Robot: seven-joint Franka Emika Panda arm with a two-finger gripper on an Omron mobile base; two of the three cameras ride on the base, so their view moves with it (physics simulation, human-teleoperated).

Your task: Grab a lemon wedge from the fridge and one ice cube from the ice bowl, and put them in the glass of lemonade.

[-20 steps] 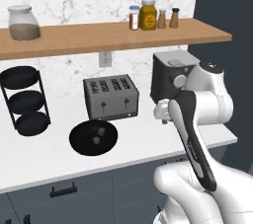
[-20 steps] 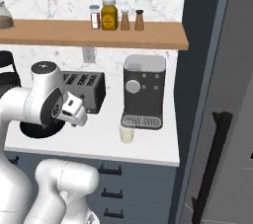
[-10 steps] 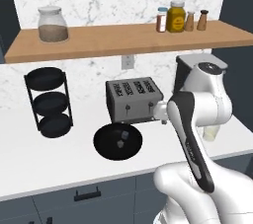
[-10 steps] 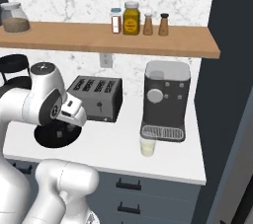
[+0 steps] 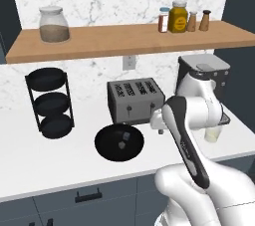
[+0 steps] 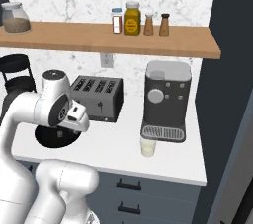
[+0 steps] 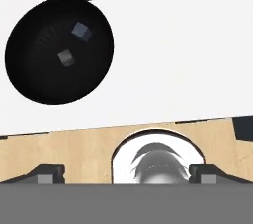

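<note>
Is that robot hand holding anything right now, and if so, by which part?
Nothing is held. The gripper is open and empty above the counter, beside the ice bowl.

1. The ice bowl (image 5: 119,143) sits open-topped at the front of the white counter (image 5: 55,158), two cubes inside lying apart from each other, nothing overhanging it.
2. A toaster (image 5: 135,100) stands just behind the bowl, closing off approach from the wall side.
3. A three-tier black rack (image 5: 49,101) stands well to the bowl's left, bare counter between them.
4. The glass of lemonade (image 6: 148,146) stands just in front of the coffee machine (image 6: 166,99), its mouth uncovered; bare counter stretches between glass and toaster.
5. A wooden shelf (image 6: 99,38) runs above the appliances, capping overhead room at the wall.
</note>
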